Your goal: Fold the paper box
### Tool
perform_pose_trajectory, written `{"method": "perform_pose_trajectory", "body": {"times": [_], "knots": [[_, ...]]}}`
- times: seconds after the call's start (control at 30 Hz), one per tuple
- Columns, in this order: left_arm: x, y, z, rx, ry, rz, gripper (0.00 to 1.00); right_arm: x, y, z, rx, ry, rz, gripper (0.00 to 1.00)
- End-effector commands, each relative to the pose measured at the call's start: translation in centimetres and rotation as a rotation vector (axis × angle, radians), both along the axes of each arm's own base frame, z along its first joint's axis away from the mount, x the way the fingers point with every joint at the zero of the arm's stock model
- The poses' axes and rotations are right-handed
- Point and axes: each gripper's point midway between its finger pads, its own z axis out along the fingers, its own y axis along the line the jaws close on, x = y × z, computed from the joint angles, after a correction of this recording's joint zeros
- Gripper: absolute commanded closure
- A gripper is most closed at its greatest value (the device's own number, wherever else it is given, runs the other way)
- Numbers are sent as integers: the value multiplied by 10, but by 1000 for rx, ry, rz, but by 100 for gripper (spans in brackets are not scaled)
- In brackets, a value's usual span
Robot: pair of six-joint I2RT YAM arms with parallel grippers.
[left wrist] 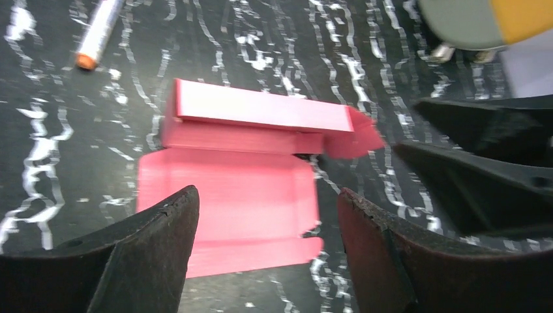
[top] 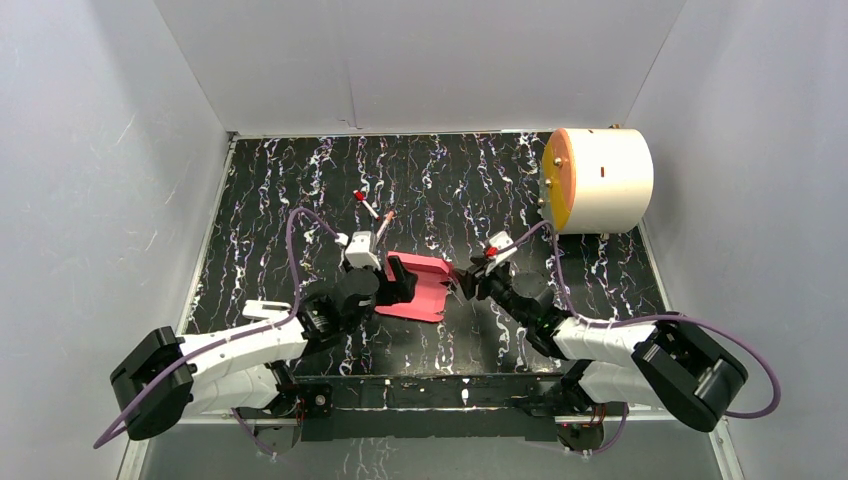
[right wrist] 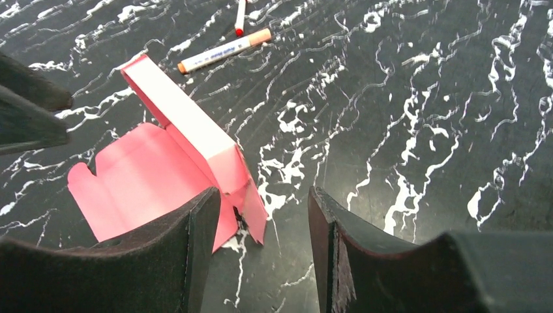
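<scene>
The red-pink paper box [top: 425, 288] lies half folded on the black marbled table, between my two grippers. One long wall [left wrist: 261, 114] stands up along its far side, while the flat panel [left wrist: 225, 195] rests on the table. My left gripper [top: 398, 283] is at the box's left edge, open, with the flat panel showing between its fingers [left wrist: 156, 235] and nothing held. My right gripper [top: 466, 280] is at the box's right end, open, with the end flap [right wrist: 251, 205] just in front of its left finger [right wrist: 195, 241].
A big white cylinder with an orange face [top: 597, 180] lies at the far right corner. Two thin pens [top: 372, 210] lie just beyond the box; one with an orange cap [right wrist: 225, 51] shows in the right wrist view. White walls enclose the table.
</scene>
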Motion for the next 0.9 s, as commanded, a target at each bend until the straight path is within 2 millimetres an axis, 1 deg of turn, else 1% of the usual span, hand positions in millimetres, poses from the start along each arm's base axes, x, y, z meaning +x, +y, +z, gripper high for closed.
{"method": "perform_pose_trajectory", "body": {"times": [0.0,0.13,0.27,0.37,0.47,0.53,0.63,0.73,0.87], "knots": [[-13,-29,18,-198,110,-55,24,3,-1,1,77,83,35,40],[-12,-51,25,-306,128,-93,24,6,-9,-4,117,112,32,42],[-9,-73,26,-361,142,-134,24,9,-14,-10,127,139,34,44],[-4,-83,26,-379,134,-145,28,13,-18,-15,133,159,27,45],[3,-87,22,-382,118,-127,34,16,-20,-21,127,173,24,47],[8,-88,16,-372,104,-113,37,16,-17,-25,128,188,43,48],[17,-89,13,-350,75,-95,41,16,-11,-27,136,202,71,49],[23,-91,10,-334,50,-90,46,17,-9,-30,137,213,75,50],[31,-92,6,-303,16,-73,50,17,-7,-32,137,217,86,50]]}}
